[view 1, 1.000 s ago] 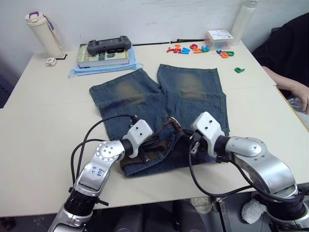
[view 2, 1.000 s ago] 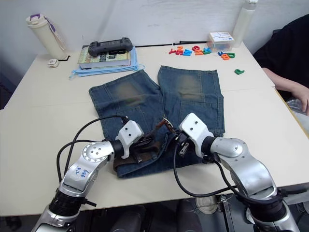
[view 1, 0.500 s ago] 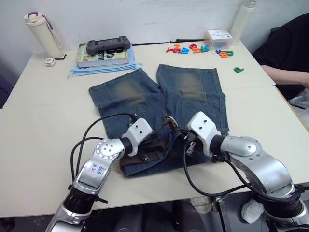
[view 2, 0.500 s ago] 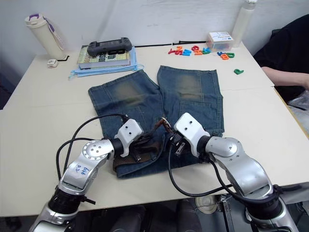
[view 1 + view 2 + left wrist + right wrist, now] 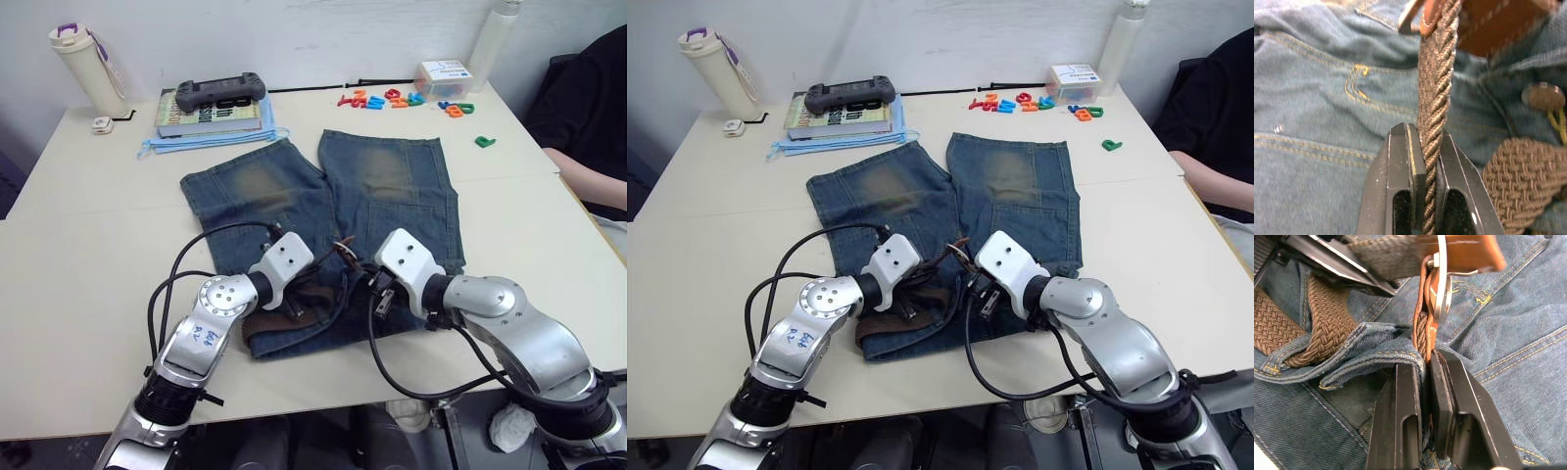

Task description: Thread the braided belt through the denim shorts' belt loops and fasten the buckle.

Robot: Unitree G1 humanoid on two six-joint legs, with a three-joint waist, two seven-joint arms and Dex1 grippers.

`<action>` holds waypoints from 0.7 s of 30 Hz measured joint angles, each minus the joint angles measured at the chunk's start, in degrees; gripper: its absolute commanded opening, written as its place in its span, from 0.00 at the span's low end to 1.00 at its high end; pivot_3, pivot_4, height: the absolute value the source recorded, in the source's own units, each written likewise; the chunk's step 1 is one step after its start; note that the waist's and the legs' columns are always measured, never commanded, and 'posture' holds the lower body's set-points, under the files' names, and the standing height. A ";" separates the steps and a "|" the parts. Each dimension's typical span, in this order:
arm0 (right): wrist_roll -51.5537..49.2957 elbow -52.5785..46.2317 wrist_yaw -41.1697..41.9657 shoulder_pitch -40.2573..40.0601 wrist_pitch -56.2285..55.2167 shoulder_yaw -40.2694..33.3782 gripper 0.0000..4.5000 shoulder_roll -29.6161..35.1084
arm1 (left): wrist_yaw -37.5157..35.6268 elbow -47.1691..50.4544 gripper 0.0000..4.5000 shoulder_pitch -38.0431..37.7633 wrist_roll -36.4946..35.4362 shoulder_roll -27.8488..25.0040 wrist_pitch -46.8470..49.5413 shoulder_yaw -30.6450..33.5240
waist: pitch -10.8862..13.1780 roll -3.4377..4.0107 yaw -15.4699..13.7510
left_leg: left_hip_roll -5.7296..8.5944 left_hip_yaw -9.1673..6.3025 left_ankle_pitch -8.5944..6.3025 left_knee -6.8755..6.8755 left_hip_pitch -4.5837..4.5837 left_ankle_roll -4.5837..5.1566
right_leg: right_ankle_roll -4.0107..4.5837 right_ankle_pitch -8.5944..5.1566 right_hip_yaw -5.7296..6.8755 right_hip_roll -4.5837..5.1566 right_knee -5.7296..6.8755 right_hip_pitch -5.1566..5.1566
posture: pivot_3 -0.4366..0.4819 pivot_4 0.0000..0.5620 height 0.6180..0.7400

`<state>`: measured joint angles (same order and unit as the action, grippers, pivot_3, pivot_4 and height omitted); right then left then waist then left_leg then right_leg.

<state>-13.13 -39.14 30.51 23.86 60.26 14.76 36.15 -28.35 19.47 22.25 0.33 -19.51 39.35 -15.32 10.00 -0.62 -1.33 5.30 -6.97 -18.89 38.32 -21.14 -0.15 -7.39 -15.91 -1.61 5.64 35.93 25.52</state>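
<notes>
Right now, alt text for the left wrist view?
The left gripper is shut on the belt, which runs up from between its fingers to a tan leather end beside the buckle. Shorts lie beneath, a coil of belt to one side.

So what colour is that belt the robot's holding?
The braided belt is dark brown woven cord with a lighter tan leather end; the left wrist view shows it best.
</notes>
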 measured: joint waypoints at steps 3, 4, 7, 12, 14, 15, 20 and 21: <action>0.53 -0.37 -0.70 0.04 0.89 1.52 0.01 -0.01 | 0.57 -0.01 0.00 0.27 0.02 1.15 0.28 -0.86 | 0.00 0.00 -0.05 | 0.00 0.00 0.00 0.01 -0.01 0.00 | 0.00 0.00 0.00 0.00 0.00 0.00 | 0.48 0.27 0.73; 0.92 -0.90 -1.01 0.05 1.13 2.13 0.01 0.03 | 0.82 -0.02 0.00 0.50 0.03 1.60 0.38 -1.13 | 0.00 0.00 -0.04 | 0.00 0.00 0.00 0.01 -0.01 0.00 | 0.00 0.00 0.00 0.00 0.01 0.00 | 0.48 0.27 0.73; 1.85 -1.43 -1.14 0.44 1.01 4.21 0.01 0.84 | 1.43 -0.09 0.00 1.43 0.04 2.48 0.37 -1.48 | 0.00 0.00 0.01 | 0.00 0.01 0.00 0.01 0.01 0.00 | 0.00 0.00 0.00 0.00 0.01 0.00 | 0.48 0.27 0.73; 2.92 -2.13 -1.13 0.69 0.99 5.75 0.01 1.72 | 1.56 -0.91 0.00 1.80 0.03 3.03 -0.37 -1.62 | 0.00 0.00 0.00 | -0.01 0.01 0.00 0.00 0.01 0.00 | 0.00 0.00 0.00 0.00 0.00 0.00 | 0.48 0.27 0.73; 2.92 -2.11 -1.33 0.67 1.35 5.69 0.11 1.28 | 1.57 -1.49 0.00 1.82 0.03 3.13 -0.81 -1.61 | 0.00 0.00 0.00 | -0.01 0.01 0.00 0.00 0.00 0.00 | 0.00 0.00 0.00 0.00 0.00 0.00 | 0.48 0.27 0.73; 2.92 -2.10 -1.40 0.67 1.53 5.66 0.17 1.11 | 1.58 -1.64 0.00 1.83 0.03 3.15 -0.95 -1.60 | 0.00 0.00 0.00 | -0.01 0.02 0.00 0.00 0.01 0.00 | 0.00 0.00 -0.01 0.00 0.00 0.00 | 0.48 0.27 0.73; 1.21 -3.13 -1.37 0.14 2.85 3.94 0.60 -1.05 | 1.92 -1.97 0.00 1.81 0.01 3.19 -1.47 -1.59 | 0.00 0.00 -0.08 | 0.01 0.01 0.00 0.01 -0.01 0.00 | 0.00 0.00 0.00 0.00 0.00 0.00 | 0.48 0.27 0.73; 0.33 -4.06 -1.05 0.15 3.62 2.12 0.70 -1.03 | 1.95 -2.00 0.00 1.81 0.01 3.22 -1.59 -1.59 | 0.00 0.00 -0.14 | 0.02 0.01 0.00 0.02 -0.01 0.00 | 0.00 0.00 0.00 0.01 0.00 0.00 | 0.48 0.27 0.73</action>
<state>-12.81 -43.20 29.47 24.01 63.88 16.89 35.13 -26.40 17.47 24.06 0.33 -16.29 37.76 -16.91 10.01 -0.63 -1.46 5.32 -6.96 -18.89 38.34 -21.15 -0.15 -7.39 -15.91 -1.61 5.64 35.93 25.52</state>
